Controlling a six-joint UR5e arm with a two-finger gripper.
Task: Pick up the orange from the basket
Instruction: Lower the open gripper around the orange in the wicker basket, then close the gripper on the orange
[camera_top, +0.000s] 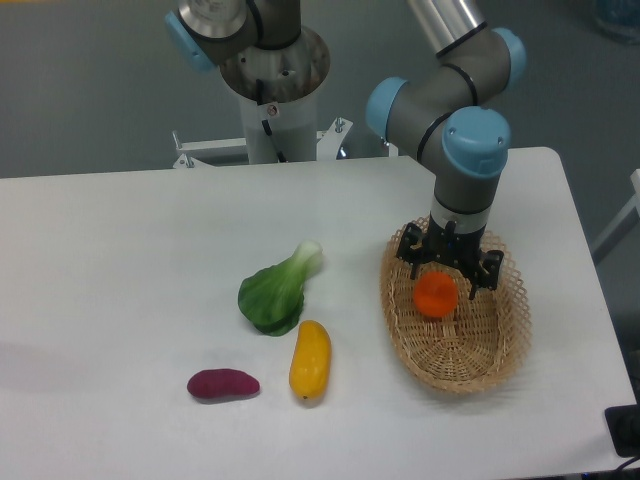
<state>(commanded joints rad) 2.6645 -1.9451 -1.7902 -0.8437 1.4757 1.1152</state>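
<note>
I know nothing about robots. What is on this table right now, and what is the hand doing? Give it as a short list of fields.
hand: open, directly above the orange
orange: in the basket, not lifted
basket: oval wicker, right side of table
leafy green vegetable: mid-table
yellow fruit: below the vegetable
purple item: left of the yellow fruit
</note>
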